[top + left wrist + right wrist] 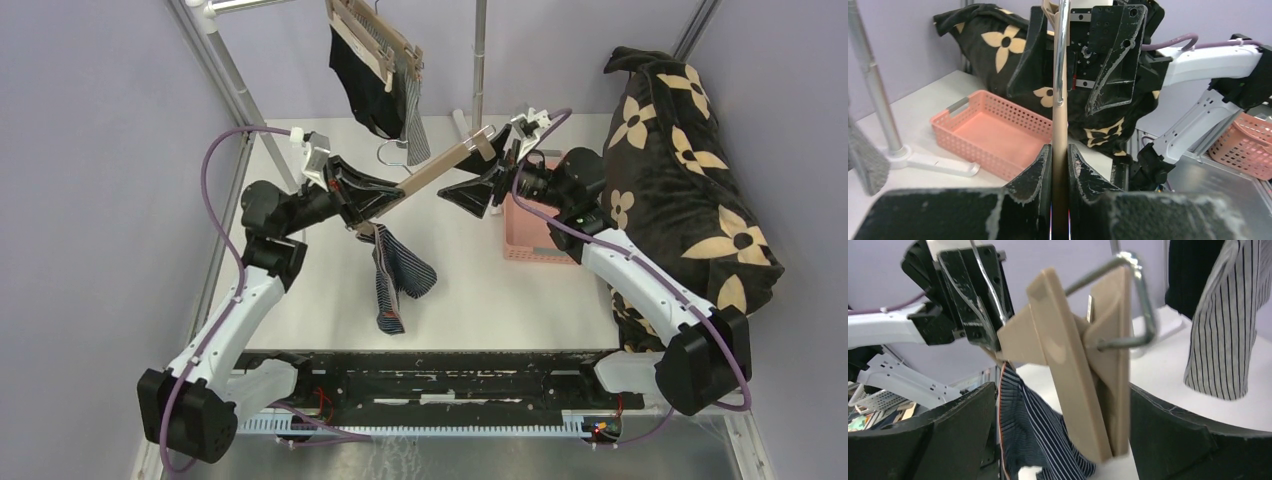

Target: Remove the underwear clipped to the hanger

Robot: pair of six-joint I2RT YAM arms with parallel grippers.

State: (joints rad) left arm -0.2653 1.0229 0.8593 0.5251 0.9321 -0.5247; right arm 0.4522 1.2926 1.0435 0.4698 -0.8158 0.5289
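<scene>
Left gripper point(372, 205): fingers clamped on the bar of the hanger point(430, 172), near its lower end. Right gripper point(482, 165): fingers wide apart, straddling the clip point(1083, 370) at the upper end without pinching it. The bar's long axis runs diagonally between the grippers, low at the left, high at the right. The navy pair point(398, 275) hangs from the lower end, just beside the left gripper, drooping toward the table point(500, 300). No cloth shows in the upper clip. Judgement: the hold to release lies at the lower end, where the left gripper already is, so the right gripper can stay at the upper end. Two more pairs point(370, 90) hang at the back
</scene>
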